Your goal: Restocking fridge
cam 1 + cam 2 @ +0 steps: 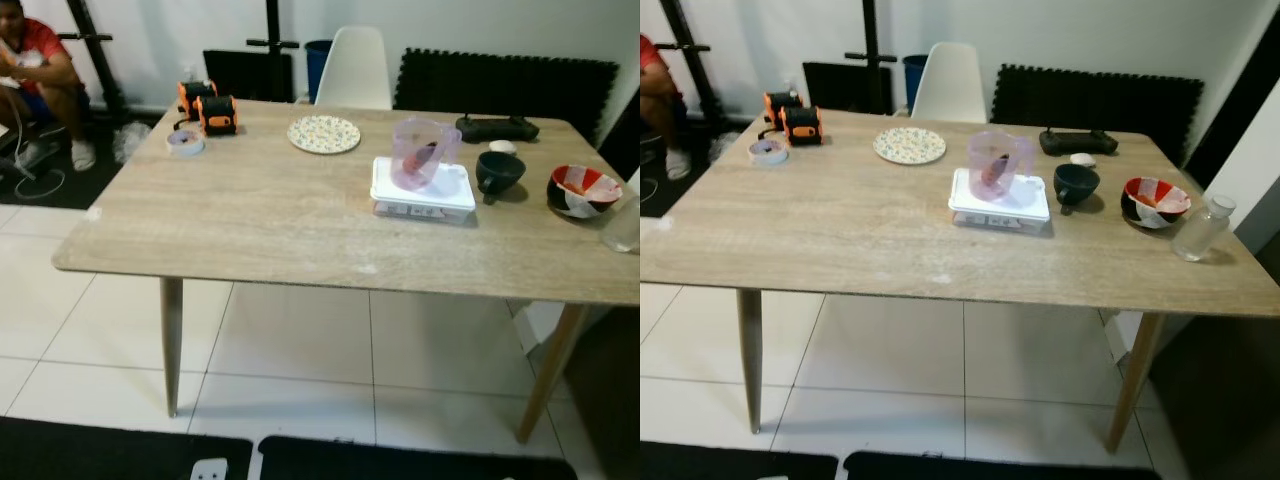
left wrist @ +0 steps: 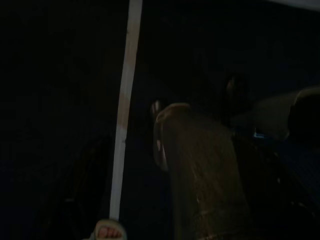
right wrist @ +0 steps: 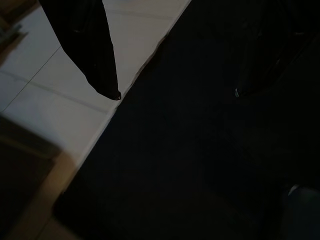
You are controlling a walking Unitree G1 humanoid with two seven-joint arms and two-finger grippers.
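Observation:
A wooden table [image 1: 250, 220] stands before me. On its right half a clear pink pitcher [image 1: 424, 150] sits on top of a white lidded food container [image 1: 422, 197]. Beside them are a dark green cup [image 1: 498, 172], a red and white bowl [image 1: 583, 190] and a clear glass bottle [image 1: 1200, 228] near the right edge. My right gripper [image 3: 176, 94] hangs low over the border of white floor tiles and a dark mat, fingers [image 3: 102, 75] spread apart and holding nothing. The left wrist view is very dark, with a pale strip [image 2: 125, 110] running through it.
At the table's back lie a patterned plate [image 1: 323, 133], a tape roll [image 1: 185, 142], two orange and black devices [image 1: 208, 105] and a black controller [image 1: 497, 128]. A white chair [image 1: 353, 68] stands behind. A person [image 1: 35, 75] sits on the floor at far left.

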